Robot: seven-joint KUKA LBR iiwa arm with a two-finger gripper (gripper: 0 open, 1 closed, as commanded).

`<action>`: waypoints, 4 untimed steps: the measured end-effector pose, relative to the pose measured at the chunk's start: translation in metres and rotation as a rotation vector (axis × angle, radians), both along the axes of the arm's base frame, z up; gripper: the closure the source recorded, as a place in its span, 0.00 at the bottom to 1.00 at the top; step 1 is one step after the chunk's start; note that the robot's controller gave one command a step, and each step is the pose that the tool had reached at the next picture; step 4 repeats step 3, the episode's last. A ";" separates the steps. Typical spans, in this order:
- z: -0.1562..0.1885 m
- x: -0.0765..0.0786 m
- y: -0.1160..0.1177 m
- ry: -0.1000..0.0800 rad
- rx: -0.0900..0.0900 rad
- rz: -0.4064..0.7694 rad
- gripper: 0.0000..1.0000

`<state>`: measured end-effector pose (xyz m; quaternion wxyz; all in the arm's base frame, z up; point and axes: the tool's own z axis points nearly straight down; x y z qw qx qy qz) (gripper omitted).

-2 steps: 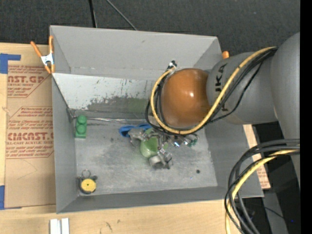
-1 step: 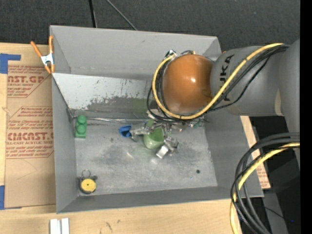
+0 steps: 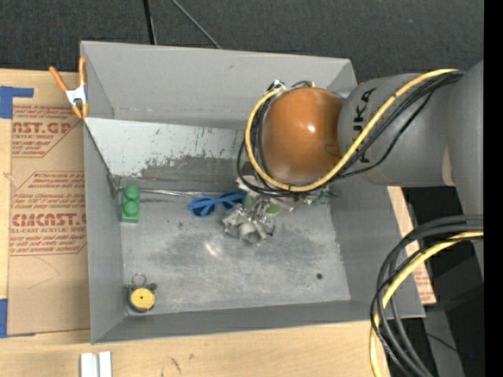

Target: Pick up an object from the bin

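My gripper (image 3: 250,225) hangs low over the middle of the bin floor, just below the orange wrist cover; its metal fingertips point down and to the left. A pair of blue toy glasses (image 3: 212,204) lies right beside it on the left, near the back wall. I see nothing between the fingers. A green toy block (image 3: 130,203) stands at the left wall. A small yellow round thing with a metal ring (image 3: 142,298) lies in the front left corner.
The arm and its orange cover hang over the back right part of the bin. The bare floor stretches across the front and the right of the bin.
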<state>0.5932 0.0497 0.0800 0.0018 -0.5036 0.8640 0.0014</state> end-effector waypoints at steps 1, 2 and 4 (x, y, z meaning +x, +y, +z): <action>0.170 -0.006 0.014 -0.009 -0.002 0.069 1.00; 0.105 -0.023 0.059 0.006 0.001 0.120 1.00; 0.121 -0.051 0.065 0.000 -0.001 0.835 1.00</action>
